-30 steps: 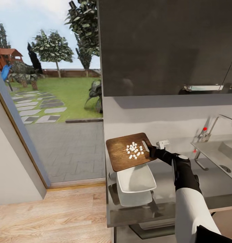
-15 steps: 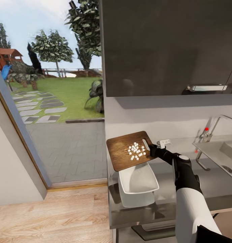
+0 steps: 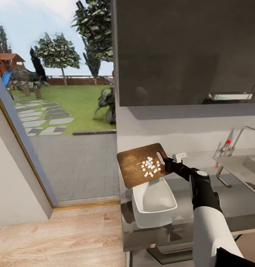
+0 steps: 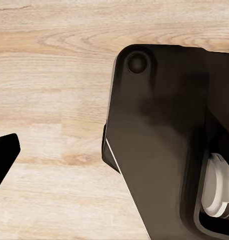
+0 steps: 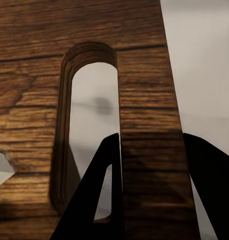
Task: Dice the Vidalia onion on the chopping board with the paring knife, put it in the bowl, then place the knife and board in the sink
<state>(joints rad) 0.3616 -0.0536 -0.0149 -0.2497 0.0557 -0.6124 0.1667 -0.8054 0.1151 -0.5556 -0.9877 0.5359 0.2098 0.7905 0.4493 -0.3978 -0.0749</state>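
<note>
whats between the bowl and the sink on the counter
In the head view, a bare stretch of grey countertop separates the bowl from the sink; the right arm reaches over it.

I'm in a home kitchen. A grey bench (image 3: pixel 231 207) carries a steel sink (image 3: pixel 240 168) under dark wall cabinets (image 3: pixel 186 52). Beside me, a glass door (image 3: pixel 56 111) faces a garden.

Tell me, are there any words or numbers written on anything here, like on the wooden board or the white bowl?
None can be read.
The chopping board shows only wood grain.
The bowl is plain white.
The dark cabinet carries no label.
</note>
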